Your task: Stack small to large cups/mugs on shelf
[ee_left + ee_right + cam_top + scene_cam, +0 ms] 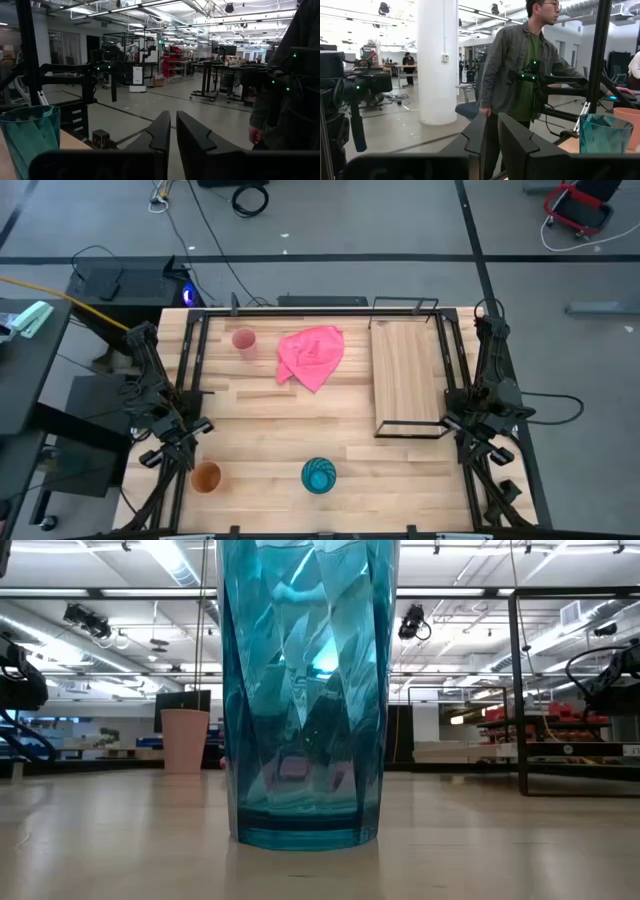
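The left gripper (190, 435) waits at the table's left edge, its fingers (161, 131) nearly together with only a thin slit between them and nothing in it. Just beside it, toward the front edge, stands the medium orange plastic cup (206, 477). The small pink plastic cup (244, 341) sits well apart near the back, beside the crumpled pink cloth (312, 356). The tall teal-blue faceted plastic cup (319, 476) stands upright near the front centre. The long light-wood shelf board in its black wire frame (407, 378) lies right of centre, bare. The right gripper (470, 427) hangs by the shelf's front right corner, fingers (476, 131) a narrow gap apart, empty.

Nothing is stacked yet, so the risks lie ahead. The tall teal cup would likely tip if nudged near its rim. The wire frame (thin, raised at the ends) could catch a carried cup or a finger. The cloth lies close enough to the pink cup to snag in a careless grasp.

Only the high view gives the whole layout. The low view is filled by the teal cup and shows the pink cup behind it. The right wrist view shows a person (520, 75) standing close beyond the table.
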